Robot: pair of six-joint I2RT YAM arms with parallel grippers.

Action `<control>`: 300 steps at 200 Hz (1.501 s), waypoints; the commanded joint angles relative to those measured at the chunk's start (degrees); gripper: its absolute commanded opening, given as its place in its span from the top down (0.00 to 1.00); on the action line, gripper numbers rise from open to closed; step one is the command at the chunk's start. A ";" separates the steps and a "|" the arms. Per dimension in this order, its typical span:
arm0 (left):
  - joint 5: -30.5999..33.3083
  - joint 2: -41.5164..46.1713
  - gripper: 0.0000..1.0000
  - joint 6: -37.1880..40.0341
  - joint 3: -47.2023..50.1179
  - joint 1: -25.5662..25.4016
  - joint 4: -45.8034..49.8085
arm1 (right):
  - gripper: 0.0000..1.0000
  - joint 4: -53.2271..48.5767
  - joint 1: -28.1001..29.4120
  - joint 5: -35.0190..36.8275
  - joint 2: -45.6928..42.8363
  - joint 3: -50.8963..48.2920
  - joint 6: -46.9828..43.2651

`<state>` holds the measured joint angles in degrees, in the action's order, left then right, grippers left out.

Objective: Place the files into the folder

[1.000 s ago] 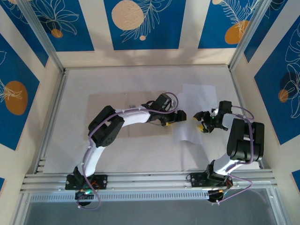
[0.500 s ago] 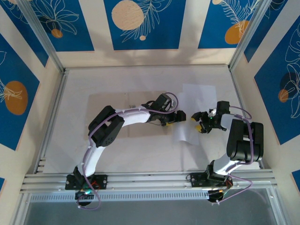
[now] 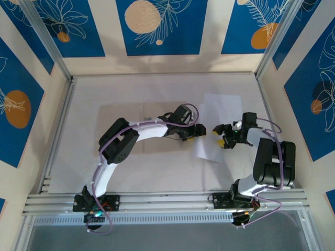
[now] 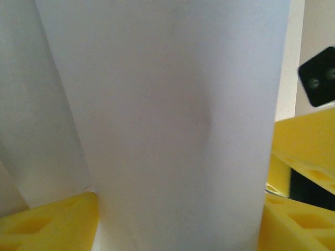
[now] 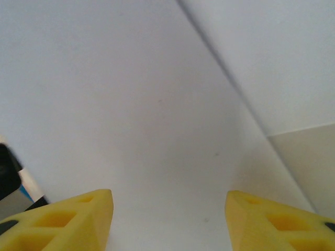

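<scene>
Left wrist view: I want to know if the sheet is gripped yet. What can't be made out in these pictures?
- Left wrist: the white sheet sits close to the lens, hiding what lies behind; whether the left fingers pinch it is unclear.
- Top external: the left arm covers the middle of the folder.
- Right wrist: the right fingers are cut off by the bottom edge.

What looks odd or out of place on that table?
One white sheet beside the tan folder lies askew and seems to bow upward at the left hand, whose yellow fingers straddle its curled edge. The other sheet looks flat.
</scene>
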<state>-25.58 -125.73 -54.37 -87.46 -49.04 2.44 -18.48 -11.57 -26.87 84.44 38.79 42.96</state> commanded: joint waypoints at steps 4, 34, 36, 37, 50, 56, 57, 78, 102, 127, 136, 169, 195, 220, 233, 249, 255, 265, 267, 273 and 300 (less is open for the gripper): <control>-2.36 1.76 0.31 -1.63 0.60 0.87 -2.09 | 0.39 -3.98 -1.11 -3.80 -5.04 1.18 0.17; -3.55 2.32 0.39 -2.76 1.33 1.13 -4.40 | 0.38 -6.22 -2.97 -5.70 -8.95 1.79 0.01; -3.63 2.40 0.39 -2.87 1.37 1.14 -4.44 | 0.38 -6.35 -3.05 -5.77 -9.12 1.81 0.02; -3.66 2.41 0.39 -2.86 1.39 1.14 -4.50 | 0.38 -6.42 -3.08 -5.80 -9.21 1.77 0.02; -3.94 2.89 0.40 -3.20 1.80 1.21 -5.06 | 0.37 -6.81 -4.02 -7.26 -10.13 1.73 0.01; -4.09 3.23 0.40 -3.35 2.06 1.28 -5.32 | 0.38 -6.87 -4.42 -7.82 -10.56 1.57 0.06; -4.06 3.22 0.40 -3.36 2.09 1.29 -5.37 | 0.38 -6.90 -4.47 -8.01 -10.59 1.52 0.04; -4.47 4.78 0.41 -3.85 3.04 1.61 -5.98 | 0.37 -6.74 -5.41 -10.14 -11.53 1.22 0.32; -5.36 7.33 0.44 -4.58 4.84 2.17 -7.17 | 0.37 -4.64 -6.33 -14.36 -12.06 0.34 1.69; -5.62 9.97 0.45 -5.08 7.13 3.08 -7.96 | 0.36 -3.45 -6.60 -16.05 -13.20 -0.03 2.71; -5.77 10.87 0.45 -5.21 8.01 3.34 -8.15 | 0.35 -2.90 -6.61 -16.36 -13.73 -0.32 2.93; -7.08 15.01 0.46 -6.96 11.49 4.60 -10.84 | 0.34 2.05 -6.45 -21.52 -13.81 -1.85 5.62; -7.92 18.79 0.47 -7.69 13.47 5.44 -11.49 | 0.33 5.84 -6.12 -24.81 -14.12 -2.73 7.92; -8.77 22.42 0.47 -8.03 14.83 6.20 -11.39 | 0.32 11.81 -6.07 -27.89 -15.30 -4.02 10.81; -9.49 24.25 0.47 -7.99 15.26 6.54 -11.15 | 0.32 16.44 -5.99 -28.42 -17.20 -5.49 12.12; -10.40 26.30 0.47 -7.90 15.48 6.75 -10.83 | 0.32 20.76 -5.90 -28.80 -20.28 -7.12 13.43; -10.79 27.01 0.47 -7.81 15.43 6.69 -10.63 | 0.32 22.06 -5.70 -29.08 -21.42 -7.44 13.72; -11.40 28.13 0.47 -7.44 15.15 6.75 -9.76 | 0.31 23.69 -5.48 -29.53 -23.09 -7.71 14.14; -11.55 28.40 0.47 -7.36 15.09 6.76 -9.63 | 0.31 23.80 -5.39 -29.61 -23.47 -7.64 14.10; -11.84 29.10 0.47 -7.27 15.03 6.74 -9.40 | 0.31 24.22 -5.23 -29.89 -24.34 -7.51 14.12; -12.97 32.29 0.47 -6.89 14.61 6.75 -8.55 | 0.29 25.30 -4.05 -31.52 -27.64 -6.45 14.02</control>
<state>-35.68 -97.01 -62.04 -72.64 -42.85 -7.01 3.40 -16.64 -54.70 59.07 31.59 55.99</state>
